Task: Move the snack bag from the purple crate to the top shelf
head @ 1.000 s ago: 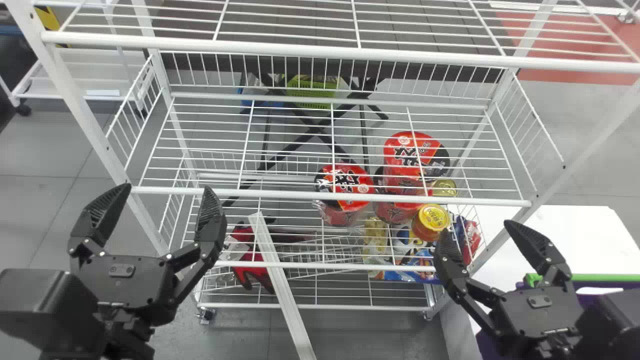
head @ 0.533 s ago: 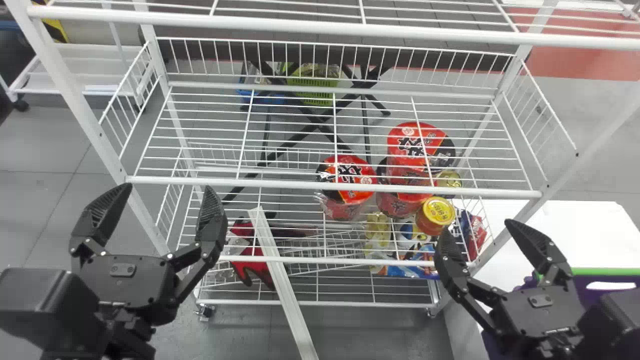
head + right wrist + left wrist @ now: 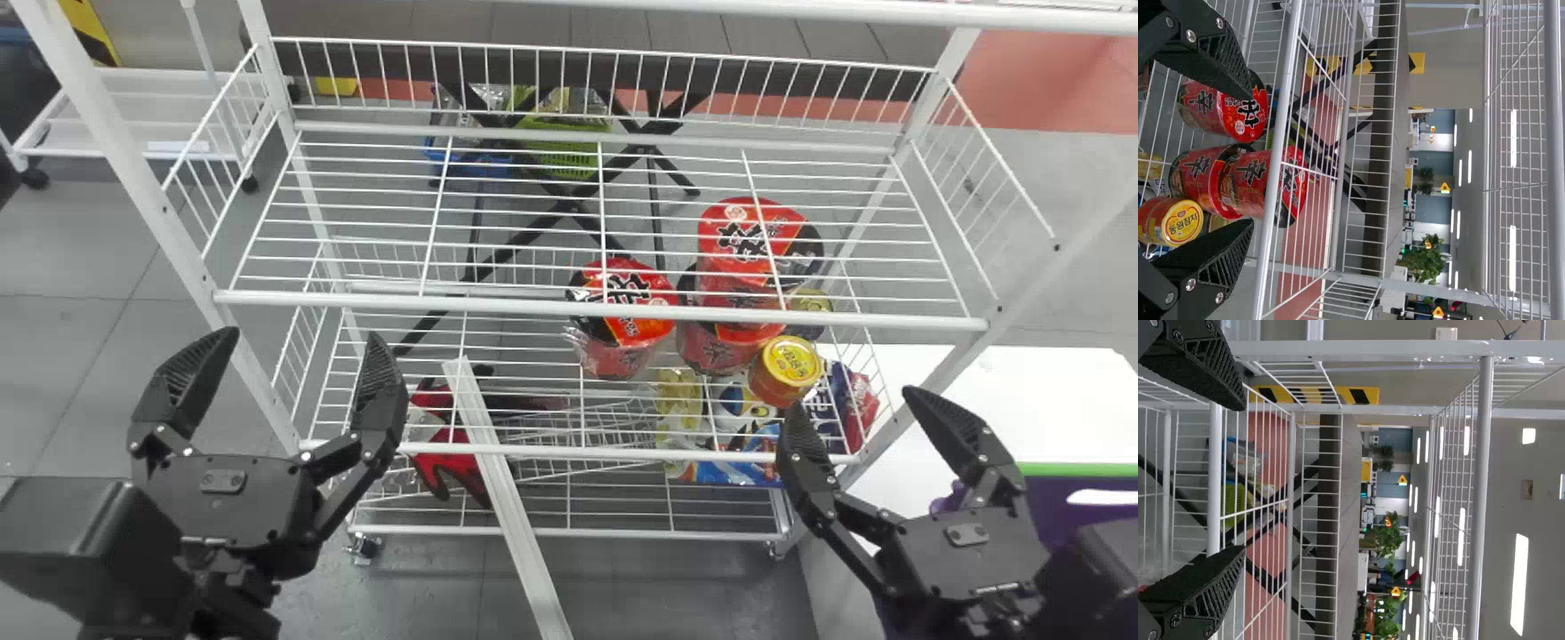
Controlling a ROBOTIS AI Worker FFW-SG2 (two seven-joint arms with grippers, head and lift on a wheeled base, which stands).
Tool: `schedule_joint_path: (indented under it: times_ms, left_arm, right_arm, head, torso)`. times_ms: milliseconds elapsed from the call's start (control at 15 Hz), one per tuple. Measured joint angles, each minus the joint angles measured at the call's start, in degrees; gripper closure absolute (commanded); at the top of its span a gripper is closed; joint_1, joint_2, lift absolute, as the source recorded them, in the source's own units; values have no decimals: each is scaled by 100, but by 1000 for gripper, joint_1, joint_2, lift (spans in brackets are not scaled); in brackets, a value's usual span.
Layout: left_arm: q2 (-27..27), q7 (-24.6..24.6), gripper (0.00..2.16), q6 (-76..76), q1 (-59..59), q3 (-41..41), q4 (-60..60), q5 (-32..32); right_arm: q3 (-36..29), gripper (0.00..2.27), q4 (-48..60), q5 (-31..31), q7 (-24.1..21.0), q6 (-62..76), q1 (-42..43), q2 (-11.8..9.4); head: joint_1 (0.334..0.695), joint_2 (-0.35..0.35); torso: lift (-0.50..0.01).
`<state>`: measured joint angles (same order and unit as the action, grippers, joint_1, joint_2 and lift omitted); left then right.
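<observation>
Floor: Grey flooring [image 3: 667, 587] is stretching beneath the scene, giving way to red [image 3: 1058, 89] at far right.
Far left: A white cart [image 3: 107, 133] is standing near a yellow-and-black striped band [image 3: 84, 27].
Far centre: Crossed black legs [image 3: 569, 203] are supporting a dark table [image 3: 533, 27].
Right: A white tabletop [image 3: 1049, 391] is occupying the near side.
Beyond: Green plants [image 3: 1387, 537] are lining the far room as overhead lights [image 3: 1518, 587] are glowing.

A yellow-lidded can [image 3: 1182, 221] stands on the white wire rack [image 3: 1277, 167]. Just beside the can is a stack of red cups [image 3: 1245, 187]; farther from it, another red cup [image 3: 1221, 113]. Nearer than the can, the right hand [image 3: 850, 401] spreads its fingers.
</observation>
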<state>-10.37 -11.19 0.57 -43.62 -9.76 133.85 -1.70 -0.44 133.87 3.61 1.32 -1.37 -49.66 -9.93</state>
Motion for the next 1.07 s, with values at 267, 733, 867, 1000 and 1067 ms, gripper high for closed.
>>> schedule_joint_path:
  times_ms: [267,733,867,1000,1067]
  left_arm:
    - [0,-24,56,29,2,-2,-16,7]
    - [0,-24,56,35,11,-3,-35,3]
    - [0,-24,56,35,11,-1,-35,0]
    - [0,-24,56,35,11,-5,-40,-4]
    - [0,-24,56,35,11,-7,-44,-5]
  right_arm:
    - [0,174,-5,7,0,0,7,-2]
    - [0,174,-35,22,0,-8,39,-9]
    - [0,174,-44,46,17,27,44,-13]
    - [7,174,-45,54,17,34,44,-14]
    - [8,174,-45,58,8,35,45,-14]
  head:
    - [695,-58]
    - [695,-58]
    - [695,-57]
    - [695,-56]
    - [695,-57]
  torso:
    - [-434]
    - [-453]
    - [-453]
    - [-453]
    - [-453]
